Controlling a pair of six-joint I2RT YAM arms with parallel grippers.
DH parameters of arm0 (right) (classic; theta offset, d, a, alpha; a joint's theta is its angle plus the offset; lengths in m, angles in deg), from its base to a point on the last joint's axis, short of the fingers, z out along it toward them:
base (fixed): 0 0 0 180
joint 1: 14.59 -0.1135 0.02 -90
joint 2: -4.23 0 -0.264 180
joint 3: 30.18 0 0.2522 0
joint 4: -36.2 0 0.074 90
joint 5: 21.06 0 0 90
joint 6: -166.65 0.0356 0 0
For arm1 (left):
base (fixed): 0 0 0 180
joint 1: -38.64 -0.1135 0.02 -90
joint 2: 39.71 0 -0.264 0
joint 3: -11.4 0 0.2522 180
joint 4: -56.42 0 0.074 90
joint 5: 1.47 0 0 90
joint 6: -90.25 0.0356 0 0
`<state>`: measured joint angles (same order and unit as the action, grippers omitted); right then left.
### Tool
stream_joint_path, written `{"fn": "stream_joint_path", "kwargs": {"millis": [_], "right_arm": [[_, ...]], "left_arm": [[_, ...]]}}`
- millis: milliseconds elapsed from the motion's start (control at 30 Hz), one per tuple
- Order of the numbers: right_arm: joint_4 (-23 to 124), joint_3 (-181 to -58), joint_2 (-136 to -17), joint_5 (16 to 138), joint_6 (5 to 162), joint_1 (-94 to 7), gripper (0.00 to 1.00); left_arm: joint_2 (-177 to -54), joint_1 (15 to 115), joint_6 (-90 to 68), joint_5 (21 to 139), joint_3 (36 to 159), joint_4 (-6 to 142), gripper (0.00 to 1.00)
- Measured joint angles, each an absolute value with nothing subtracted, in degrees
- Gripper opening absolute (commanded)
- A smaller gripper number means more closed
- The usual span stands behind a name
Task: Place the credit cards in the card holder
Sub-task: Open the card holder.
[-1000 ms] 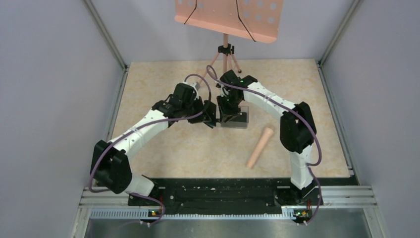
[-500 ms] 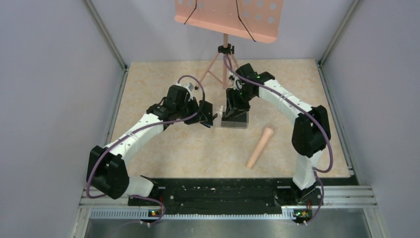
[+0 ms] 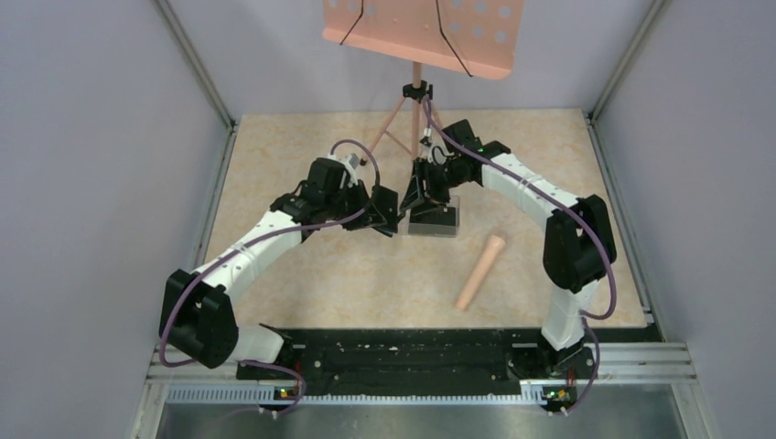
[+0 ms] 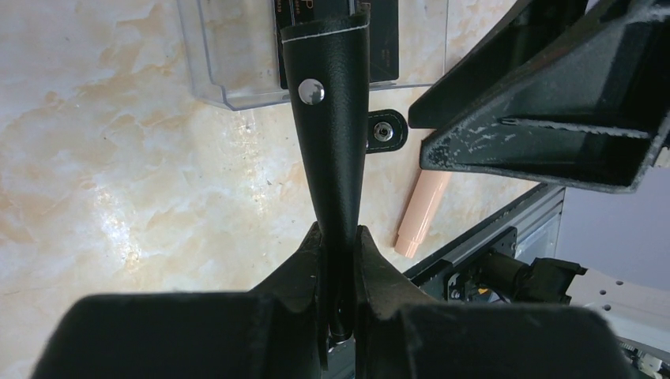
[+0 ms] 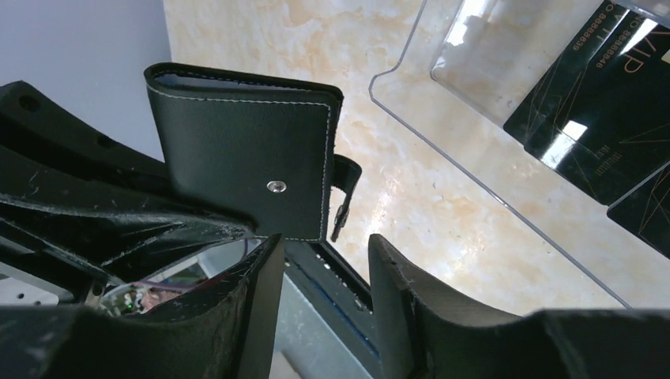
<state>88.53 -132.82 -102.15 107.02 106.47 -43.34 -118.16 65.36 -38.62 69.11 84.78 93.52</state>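
My left gripper point(image 4: 338, 237) is shut on the lower edge of the card holder point(image 4: 330, 118), a black folded wallet held upright just left of the clear box. Its snap tab point(image 4: 385, 130) hangs loose and unfastened. In the right wrist view the card holder point(image 5: 245, 150) faces me flat, with its metal stud showing. My right gripper point(image 5: 324, 245) stands open just below its corner, nothing between the fingers. The black credit cards point(image 5: 600, 118) lie flat inside the clear plastic box point(image 5: 442, 158). From above, both grippers point(image 3: 389, 212) point(image 3: 419, 197) meet at the box's left end.
A peach cylinder point(image 3: 480, 272) lies on the table to the right front of the clear box point(image 3: 435, 219). A peach music stand point(image 3: 421, 32) on a tripod stands at the back. Grey walls close in both sides.
The right gripper has opened and drawn up and back from the box. The left arm shifted slightly left, still holding the card holder.
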Motion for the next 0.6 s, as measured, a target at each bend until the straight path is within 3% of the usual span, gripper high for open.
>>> {"fn": "stream_joint_path", "kwargs": {"millis": [133,533,600], "right_arm": [[88.00,-132.87,-103.75,107.28,107.35,-43.34,0.31],[88.29,-132.87,-106.68,108.53,107.43,-43.36,0.28],[87.89,-132.87,-107.27,109.58,107.81,-43.45,0.23]], "left_arm": [[-117.83,65.36,-38.62,68.80,84.38,93.41,0.00],[-117.46,65.36,-38.67,67.75,84.34,93.06,0.00],[-117.46,65.36,-38.80,67.66,84.34,92.84,0.00]]}}
